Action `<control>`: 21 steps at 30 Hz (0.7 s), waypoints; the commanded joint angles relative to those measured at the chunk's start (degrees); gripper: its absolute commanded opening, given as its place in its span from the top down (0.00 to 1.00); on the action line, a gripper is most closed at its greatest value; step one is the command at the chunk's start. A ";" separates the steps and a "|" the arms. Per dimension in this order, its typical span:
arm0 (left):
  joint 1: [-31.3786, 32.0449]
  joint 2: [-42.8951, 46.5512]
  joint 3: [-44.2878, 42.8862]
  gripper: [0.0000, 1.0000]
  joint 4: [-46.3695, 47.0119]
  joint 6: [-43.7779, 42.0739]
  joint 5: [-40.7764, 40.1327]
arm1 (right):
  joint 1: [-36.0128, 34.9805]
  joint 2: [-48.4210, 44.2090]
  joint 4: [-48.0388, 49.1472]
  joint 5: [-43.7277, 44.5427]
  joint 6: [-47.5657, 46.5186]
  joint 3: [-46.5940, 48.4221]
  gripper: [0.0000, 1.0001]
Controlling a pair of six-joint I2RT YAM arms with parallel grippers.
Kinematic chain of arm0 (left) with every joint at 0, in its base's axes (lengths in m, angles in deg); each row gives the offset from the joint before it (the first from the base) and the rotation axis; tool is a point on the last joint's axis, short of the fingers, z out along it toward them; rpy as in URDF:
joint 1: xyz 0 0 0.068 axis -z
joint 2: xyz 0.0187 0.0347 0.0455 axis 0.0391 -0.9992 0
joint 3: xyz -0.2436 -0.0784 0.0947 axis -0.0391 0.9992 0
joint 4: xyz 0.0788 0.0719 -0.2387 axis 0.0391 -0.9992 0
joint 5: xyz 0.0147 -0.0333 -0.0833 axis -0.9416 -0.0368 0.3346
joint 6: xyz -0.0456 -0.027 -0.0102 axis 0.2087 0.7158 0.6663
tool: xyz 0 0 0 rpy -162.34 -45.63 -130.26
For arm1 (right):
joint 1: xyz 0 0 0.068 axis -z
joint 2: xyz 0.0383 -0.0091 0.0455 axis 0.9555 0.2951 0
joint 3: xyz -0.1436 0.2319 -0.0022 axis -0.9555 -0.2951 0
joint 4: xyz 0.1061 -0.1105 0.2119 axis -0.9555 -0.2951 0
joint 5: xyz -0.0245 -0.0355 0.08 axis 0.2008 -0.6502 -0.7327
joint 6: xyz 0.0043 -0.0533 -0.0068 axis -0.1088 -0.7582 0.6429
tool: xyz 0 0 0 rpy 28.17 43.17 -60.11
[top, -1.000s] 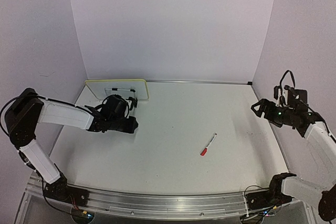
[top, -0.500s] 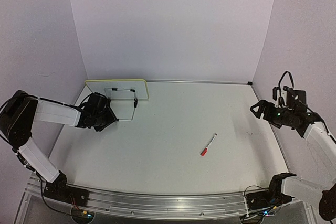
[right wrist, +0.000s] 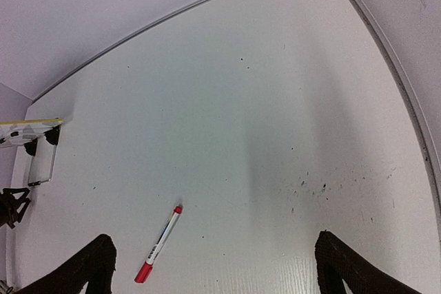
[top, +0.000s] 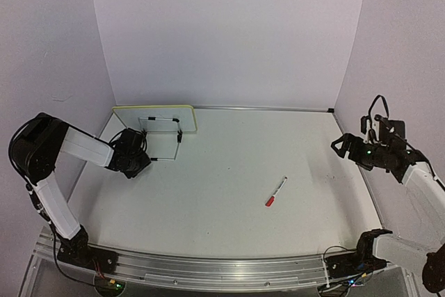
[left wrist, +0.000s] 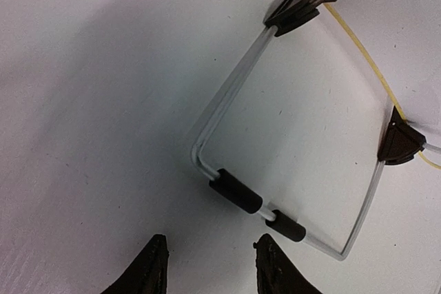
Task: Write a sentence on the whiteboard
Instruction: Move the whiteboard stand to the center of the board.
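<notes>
Seemingly mid set-up: left pincer (left wrist: 207, 266) and right pincer (right wrist: 213, 266) gaped empty; next probably meant grasping the red-capped white marker (top: 276, 190) for the small yellow-rimmed whiteboard (top: 125, 117).

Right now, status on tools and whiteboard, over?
Left tool open, empty, by whiteboard stand. Right tool wide open, empty. Writing not visible. Marker loose mid-table, nothing blocking.

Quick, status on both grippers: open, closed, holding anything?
The left gripper is open, holding nothing.
The right gripper is wide open, holding nothing.
</notes>
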 commanded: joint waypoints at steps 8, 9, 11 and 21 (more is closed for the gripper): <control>-2.04 -5.10 -5.52 0.57 2.41 -1.05 -3.87 | -0.25 -0.70 0.81 0.21 -0.94 -2.05 0.03; -2.17 -5.61 -5.94 0.57 2.23 -1.46 -3.96 | -0.25 -0.65 0.83 0.25 -0.94 -2.11 0.03; -2.52 -6.69 -6.93 0.57 1.75 -2.31 -4.18 | -0.25 -0.55 0.84 0.27 -0.94 -2.08 0.03; -5.42 -11.69 -10.83 0.69 1.47 -6.54 -1.29 | -0.31 -0.66 0.77 -0.07 -1.08 -1.92 0.03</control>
